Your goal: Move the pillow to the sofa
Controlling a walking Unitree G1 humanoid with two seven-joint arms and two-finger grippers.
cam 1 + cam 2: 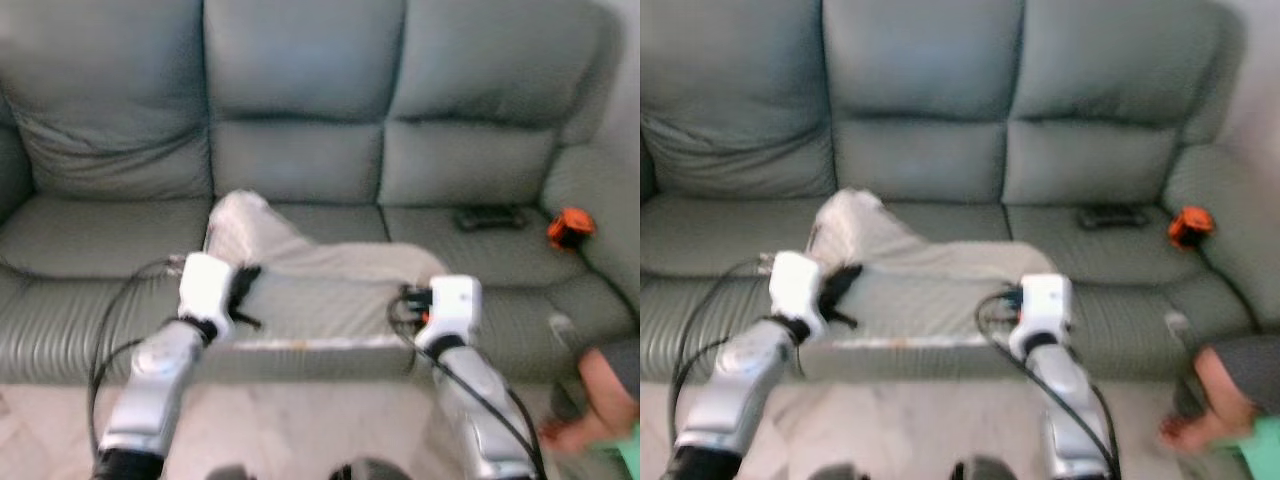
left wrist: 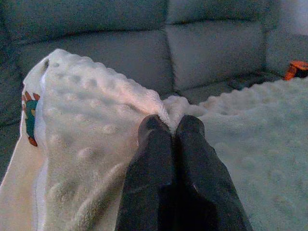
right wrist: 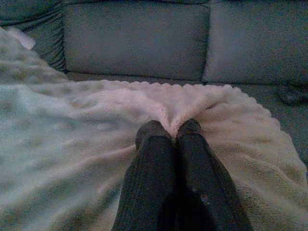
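The left gripper point(image 2: 172, 126) is clenched on a fold of the pillow point(image 1: 320, 290), the fabric pinched between both black fingers point(image 2: 150, 159); in the head views this gripper sits at the pillow's left edge, over the front of the sofa point(image 1: 300, 130) seat. The pillow is cream, with a dotted plush surface; a small coloured patch point(image 2: 30, 115) shows on its left border. It is held up between the grippers in front of the middle seat cushion, its near edge level with the seat front, its far left corner raised toward the backrest. The right gripper point(image 3: 171, 129) is likewise clamped on a pinch of the pillow's fabric at the right edge; the silver arm point(image 1: 480, 400) below it runs down toward the floor point(image 1: 320, 420), with black cables point(image 1: 110, 330) looping beside the left arm. Farther right, a dark flat object point(image 1: 488, 216) rests on the right seat cushion; an orange item point(image 1: 569, 228) lies just beside the right armrest. At the far right, a person's hand point(image 1: 590, 400) reaches low near the sofa's front corner; blur prevents further detail.
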